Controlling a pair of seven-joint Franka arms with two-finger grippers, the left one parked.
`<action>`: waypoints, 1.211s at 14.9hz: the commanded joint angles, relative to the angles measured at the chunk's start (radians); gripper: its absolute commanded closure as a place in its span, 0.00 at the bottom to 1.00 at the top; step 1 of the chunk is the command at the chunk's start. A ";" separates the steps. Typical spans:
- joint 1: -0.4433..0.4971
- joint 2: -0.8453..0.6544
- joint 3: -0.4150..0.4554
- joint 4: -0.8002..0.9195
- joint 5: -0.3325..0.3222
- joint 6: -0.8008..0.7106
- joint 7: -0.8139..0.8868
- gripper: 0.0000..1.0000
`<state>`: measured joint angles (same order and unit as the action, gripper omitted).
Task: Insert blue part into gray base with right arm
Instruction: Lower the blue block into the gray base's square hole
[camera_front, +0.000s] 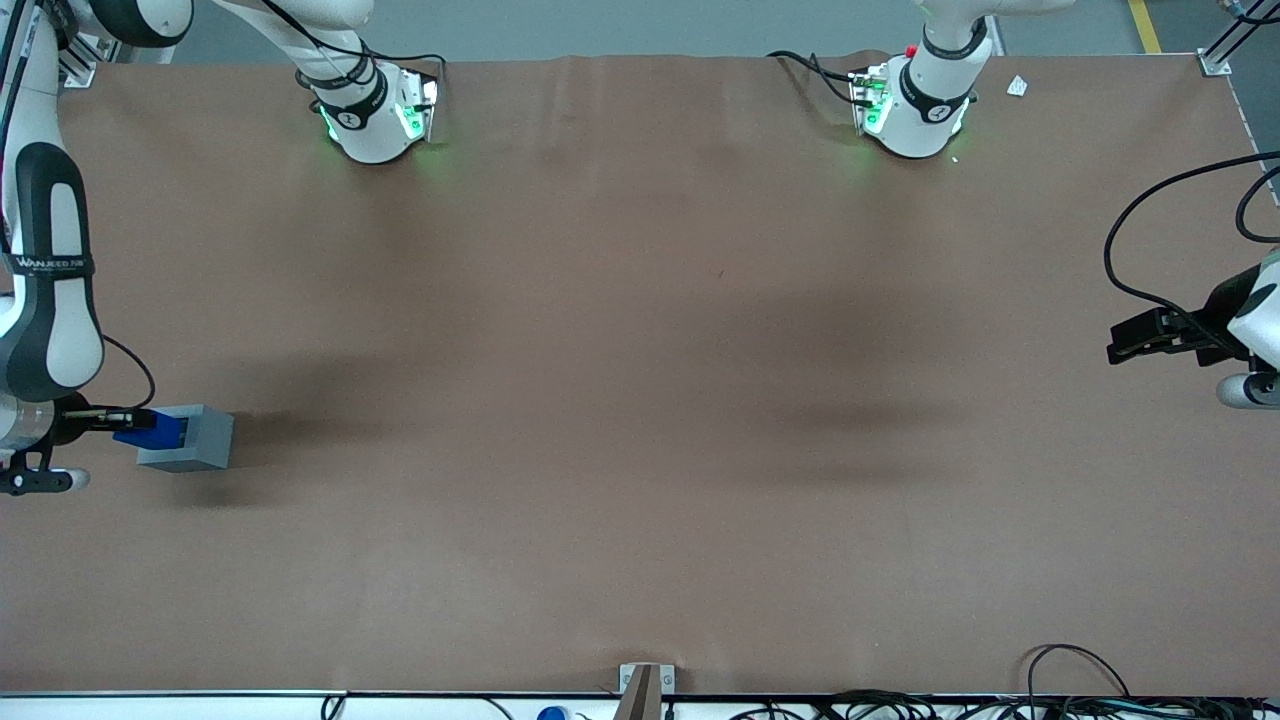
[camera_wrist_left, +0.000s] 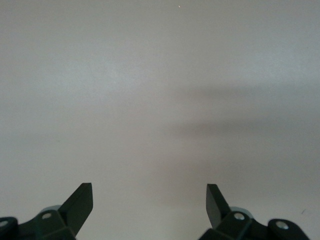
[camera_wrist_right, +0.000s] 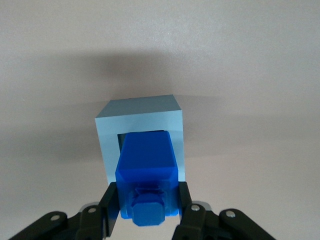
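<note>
You see the black two-finger gripper (camera_wrist_right: 148, 207) of the white right arm (camera_front: 45, 290) at the working arm's end of the brown table (camera_front: 640, 400), its fingers (camera_wrist_right: 111, 205) closed against the two sides of the small bright blue plastic block (camera_wrist_right: 147, 165). The block's far end already enters the square socket of the light gray plastic cube (camera_wrist_right: 141, 116) (the stud points back to the gripper). I judge the side grip keeps it straight for pushing deeper.

Smooth plastic blue part (camera_wrist_right: 147, 175), matt gray base (camera_front: 195, 440) — black pincer (camera_wrist_right: 148, 210), matt table covering (camera_front: 640, 400)
</note>
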<state>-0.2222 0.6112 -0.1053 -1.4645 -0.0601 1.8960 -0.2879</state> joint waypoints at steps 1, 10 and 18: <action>-0.009 0.004 0.013 0.010 -0.017 -0.012 -0.004 0.99; -0.005 0.008 0.013 0.007 -0.017 -0.005 0.001 0.99; -0.008 0.019 0.015 0.006 -0.015 -0.005 0.001 0.99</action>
<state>-0.2211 0.6138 -0.1012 -1.4644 -0.0601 1.8932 -0.2878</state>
